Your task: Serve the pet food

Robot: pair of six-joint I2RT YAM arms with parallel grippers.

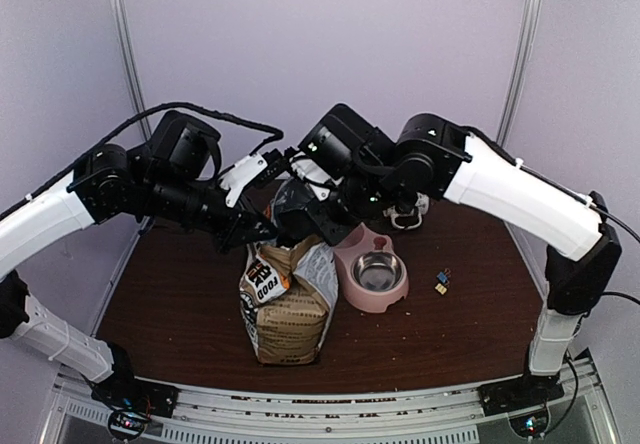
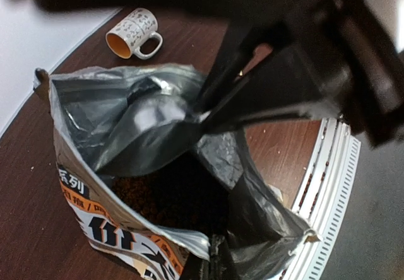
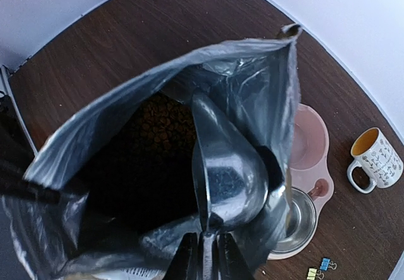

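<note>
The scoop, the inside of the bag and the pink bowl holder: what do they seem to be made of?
The scoop: polished metal by its look, mirror-like with bright reflections. The bag lining: thin silvery-grey foil or plastic film, creased and glossy. The bowl holder: probably moulded plastic, smooth matte pink; its bowl looks like steel.

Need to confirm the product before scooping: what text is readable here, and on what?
"FOOD": on the kraft-brown and white paper bag.
"系列": same bag, in the left wrist view; the larger characters below it are cut off.
The bag's smaller print: too small to read.
</note>
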